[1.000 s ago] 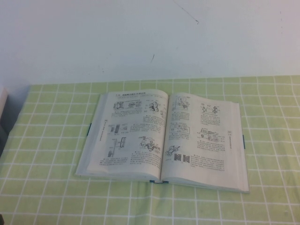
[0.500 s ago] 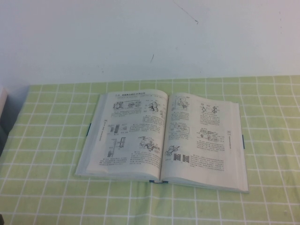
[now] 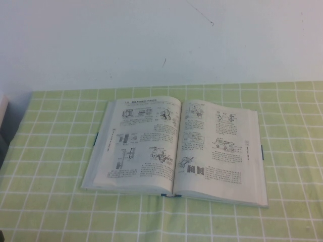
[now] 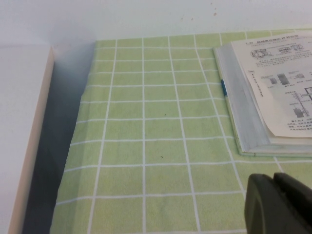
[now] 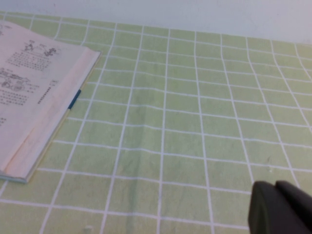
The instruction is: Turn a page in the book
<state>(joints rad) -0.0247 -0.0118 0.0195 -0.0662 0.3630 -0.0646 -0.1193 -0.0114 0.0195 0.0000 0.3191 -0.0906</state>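
Open book (image 3: pixel 176 151), both hands (image 4: pixel 280 204) (image 5: pixel 282 209) apart

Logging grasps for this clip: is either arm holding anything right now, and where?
Nothing is held. Left end effector and shut right end effector hover over green checked cloth, clear of the open white-paged textbook.

My worktop (image 3: pixel 50 212) has green checked cloth with white grid lines; plain white wall (image 3: pixel 151 40) behind, few dark marks, even light.

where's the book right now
In the high view the book lies open and flat mid-table on the green checked cloth, with neither gripper over it.
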